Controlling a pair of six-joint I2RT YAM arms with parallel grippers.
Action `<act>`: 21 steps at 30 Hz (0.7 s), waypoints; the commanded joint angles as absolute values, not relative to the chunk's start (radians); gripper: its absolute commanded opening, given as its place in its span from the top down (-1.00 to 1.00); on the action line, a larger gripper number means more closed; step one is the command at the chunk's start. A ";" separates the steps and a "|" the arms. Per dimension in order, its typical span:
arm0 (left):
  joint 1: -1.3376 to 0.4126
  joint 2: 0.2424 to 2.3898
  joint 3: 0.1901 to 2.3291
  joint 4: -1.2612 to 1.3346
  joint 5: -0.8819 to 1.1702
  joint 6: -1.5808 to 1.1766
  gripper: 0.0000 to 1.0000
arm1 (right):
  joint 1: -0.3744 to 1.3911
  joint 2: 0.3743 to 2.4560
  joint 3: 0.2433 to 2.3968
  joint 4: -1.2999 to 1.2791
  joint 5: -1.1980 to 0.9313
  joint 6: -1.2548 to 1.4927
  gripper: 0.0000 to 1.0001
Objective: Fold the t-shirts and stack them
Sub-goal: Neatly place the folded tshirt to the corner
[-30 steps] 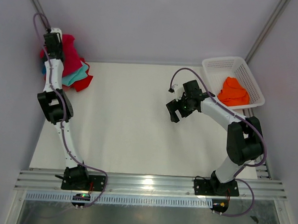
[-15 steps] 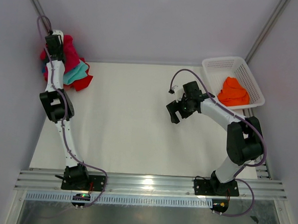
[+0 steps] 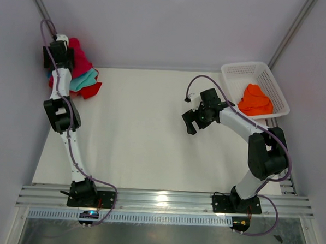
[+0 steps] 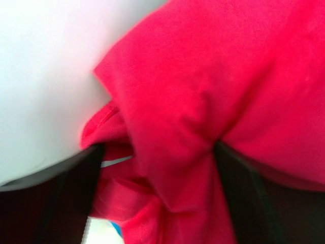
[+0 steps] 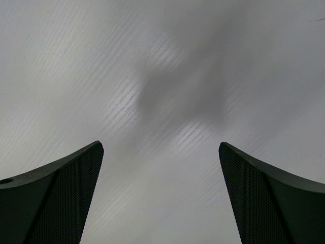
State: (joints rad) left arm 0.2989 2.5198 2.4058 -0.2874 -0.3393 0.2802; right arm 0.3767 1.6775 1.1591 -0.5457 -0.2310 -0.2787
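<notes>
**A:** How would those t-shirts have handled?

**B:** Soft, light and floppy, I'd judge. Better pinched at a hem or shoulder seam than at the bunched middle. They lay heaped at the upper left of the desk, with the crimson shirt on top. An orange shirt sat in the basket at the upper right.

**A:** And the end effectors?

**B:** The left end effector stood spread, with crimson cloth bunched between its fingers. The right end effector gaped wide above the desk, holding nothing.

The left arm is extended fully toward the far left, with the left end effector spread wide. The right arm is held bent inward, the right end effector pointed downward with fingers parted.
</notes>
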 commanded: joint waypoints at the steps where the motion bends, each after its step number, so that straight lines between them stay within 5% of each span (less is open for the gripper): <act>1: 0.313 2.496 2.376 -0.239 -0.350 0.259 -0.97 | 0.379 1.660 1.164 -0.518 -0.241 -0.287 -0.99; 21: 0.262 2.145 2.099 -0.157 -0.310 0.181 -0.99 | 0.379 1.654 1.152 -0.511 -0.284 -0.296 -0.99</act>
State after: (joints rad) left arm 0.2924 2.2868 2.1452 -0.2474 -0.3271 0.1986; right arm 0.3767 1.6775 1.1580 -0.5446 -0.2508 -0.2836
